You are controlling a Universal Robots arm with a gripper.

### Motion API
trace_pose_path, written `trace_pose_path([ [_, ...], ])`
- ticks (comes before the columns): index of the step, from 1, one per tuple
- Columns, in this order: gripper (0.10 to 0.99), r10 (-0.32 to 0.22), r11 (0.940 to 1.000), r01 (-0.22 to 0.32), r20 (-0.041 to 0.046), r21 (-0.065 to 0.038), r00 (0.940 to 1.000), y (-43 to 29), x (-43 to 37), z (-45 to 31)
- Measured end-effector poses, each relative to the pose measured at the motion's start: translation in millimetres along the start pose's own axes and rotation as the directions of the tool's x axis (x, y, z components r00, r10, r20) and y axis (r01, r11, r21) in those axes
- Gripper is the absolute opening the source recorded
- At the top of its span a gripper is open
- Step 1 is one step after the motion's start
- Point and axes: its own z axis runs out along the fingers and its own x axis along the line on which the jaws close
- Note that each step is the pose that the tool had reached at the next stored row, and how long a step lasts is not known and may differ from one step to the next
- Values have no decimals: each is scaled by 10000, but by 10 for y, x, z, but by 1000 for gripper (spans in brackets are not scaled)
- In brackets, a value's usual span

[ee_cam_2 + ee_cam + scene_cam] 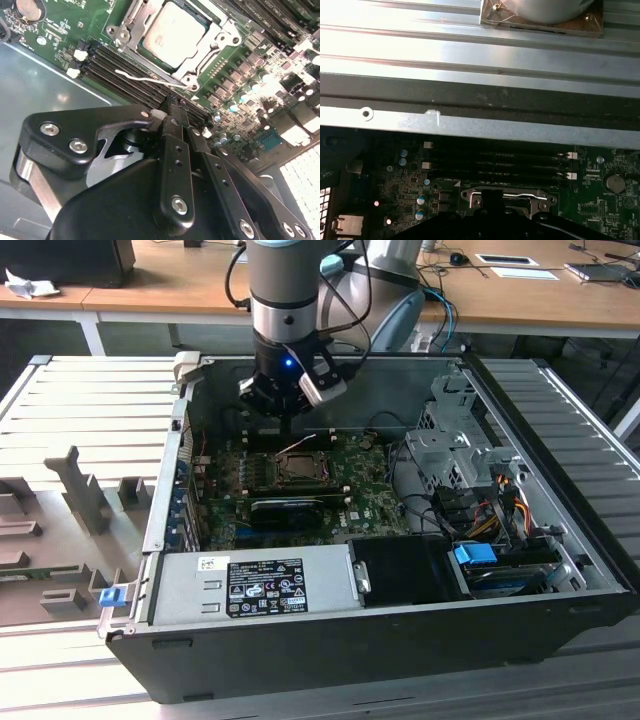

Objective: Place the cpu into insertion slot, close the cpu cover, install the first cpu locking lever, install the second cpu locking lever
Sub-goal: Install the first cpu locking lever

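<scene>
cpu: the small flat square chip with a pale tan-silver face (172,32) lies seated in the square black socket with a silver metal rim (268,468), near the middle of the green circuit board (60,30).
cover: the thin silver-grey metal frame plate (212,46) lies down over the chip's edges, and its cut-out shows the chip's face.
lever: a thin bright wire lever (150,79) runs along the socket's side, between it and the rows of long black memory slots (110,60). in the exterior view it looks lifted off the board, so i judge it not latched.
gripper: the black two-fingered gripper (169,109) hangs over the memory slots, its tip near the lever's hinged end.
jaws: they are pressed together and not pinching the wire, though the linkage overlaps at the tip.
risk, slip: the wire looks thin and springy, so a shallow hold could let it snap up and jolt the cover.
risk, miss: if the lever is pushed down without passing under its hook, the cover would be left loose over the chip.
risk, collision: the tip is close to the memory slots and the small upright capacitors (233,106), and a low sweep could scrape them.
in view: the lever's free end lies clear of the gripper tip.
hard to make out: the second lever on the socket's other side and any latch hooks. in the first wrist view the gripper's dark body covers most of the socket.
</scene>
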Motion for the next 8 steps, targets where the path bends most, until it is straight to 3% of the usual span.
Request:
trace_pose_path([
  [2, 106, 4, 9998, -4, 17, -209, 10000, -9, -12, 7],
  [8, 106, 6, 9998, -5, 17, -223, 10000, -26, -38, 108],
])
